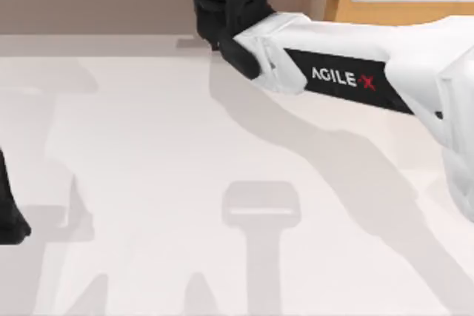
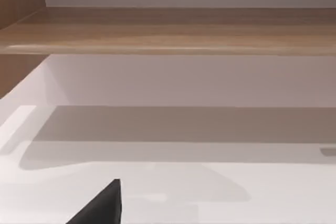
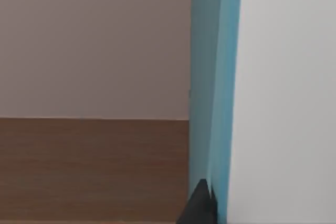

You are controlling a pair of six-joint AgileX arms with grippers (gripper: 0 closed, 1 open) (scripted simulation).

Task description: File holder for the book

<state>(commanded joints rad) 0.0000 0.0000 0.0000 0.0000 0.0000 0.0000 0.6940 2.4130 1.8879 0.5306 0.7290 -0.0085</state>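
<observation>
Right arm stretched across the far side of the white tabletop, right claw at the top middle edge — open or shut, cannot tell; teal book on edge, close against a dark fingertip in the right wrist view; left claw low at the left edge, state likewise unclear.

"AGILEX" lettering on right arm black panel.

Two arms: the right arm, white with a black band, reaches across the far side of one white bench; the left arm sits at the left edge. One teal-blue book.
</observation>
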